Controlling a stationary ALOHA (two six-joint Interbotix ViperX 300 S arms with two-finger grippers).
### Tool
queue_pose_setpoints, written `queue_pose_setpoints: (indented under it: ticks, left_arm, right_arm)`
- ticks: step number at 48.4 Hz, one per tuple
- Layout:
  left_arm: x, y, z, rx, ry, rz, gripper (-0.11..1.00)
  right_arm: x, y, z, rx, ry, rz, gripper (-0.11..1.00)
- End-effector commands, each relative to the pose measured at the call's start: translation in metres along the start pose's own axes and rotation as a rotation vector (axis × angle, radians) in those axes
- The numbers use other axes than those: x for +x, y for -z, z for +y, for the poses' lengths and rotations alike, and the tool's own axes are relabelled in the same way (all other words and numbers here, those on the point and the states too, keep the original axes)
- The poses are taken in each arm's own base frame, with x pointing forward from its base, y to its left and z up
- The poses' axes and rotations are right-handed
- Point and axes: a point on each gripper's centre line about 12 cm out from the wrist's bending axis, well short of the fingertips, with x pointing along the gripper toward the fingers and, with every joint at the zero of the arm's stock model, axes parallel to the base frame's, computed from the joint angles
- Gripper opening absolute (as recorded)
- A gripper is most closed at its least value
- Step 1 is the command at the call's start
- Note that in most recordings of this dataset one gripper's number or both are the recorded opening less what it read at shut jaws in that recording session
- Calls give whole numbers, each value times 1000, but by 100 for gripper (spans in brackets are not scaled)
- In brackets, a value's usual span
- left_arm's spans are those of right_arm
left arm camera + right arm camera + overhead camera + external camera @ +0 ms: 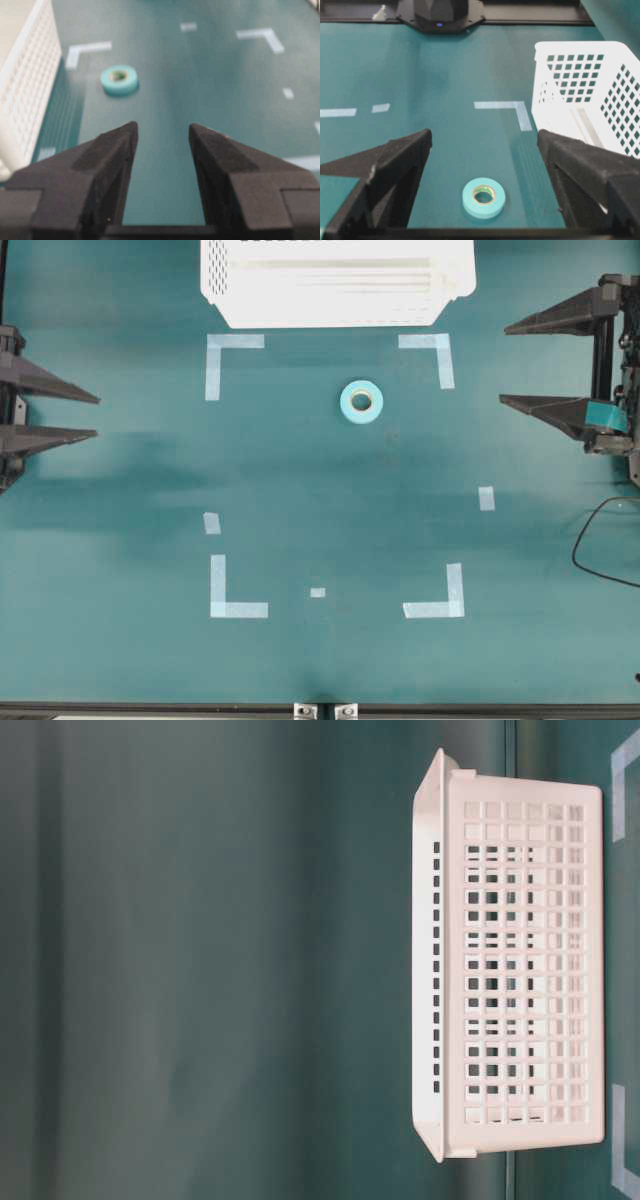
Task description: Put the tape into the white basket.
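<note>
Teal tabletop (120,660) stretches under both my arms, marked with pale corner marks (236,342). Nothing is picked up yet, so I judge this the opening step: the reach. The tape (362,401) lies flat inside the marked area, a little way short of the white basket (335,285), touching nothing. My left gripper (92,416) and right gripper (508,364) sit out at the table's edges, fingers spread apart and empty. The right one looks nearer, so next I would swing it over the roll, drop it and close across the ring. The overhead view cuts off the basket's far side. The left wrist view is blurred, so the roll's core probably reads greenish there.
</note>
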Motion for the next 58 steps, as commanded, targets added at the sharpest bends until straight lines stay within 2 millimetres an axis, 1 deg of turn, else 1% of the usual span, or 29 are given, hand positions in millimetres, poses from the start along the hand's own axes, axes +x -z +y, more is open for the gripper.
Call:
queue_pose_setpoints:
  ticks: [1,9,22,38,48,58]
  left_arm:
    - [0,2,0,-12,2,11,2]
    - [-1,16,-2,-62,5,38,1]
    - [-2,20,-2,-69,2,51,0]
    - [-2,23,-2,-78,2,52,-6]
    - [-4,32,-2,-101,0,32,-7]
    - [-10,31,-2,-103,-2,-12,-7]
  right_arm:
    - [3,-10,-1,3,8,-10,97]
    - [7,-3,-6,9,37,68,97]
    - [17,2,-10,11,56,139,97]
    - [28,9,-11,14,62,180,97]
    - [37,15,-12,13,67,224,97]
    - [46,15,-13,15,70,251,97]
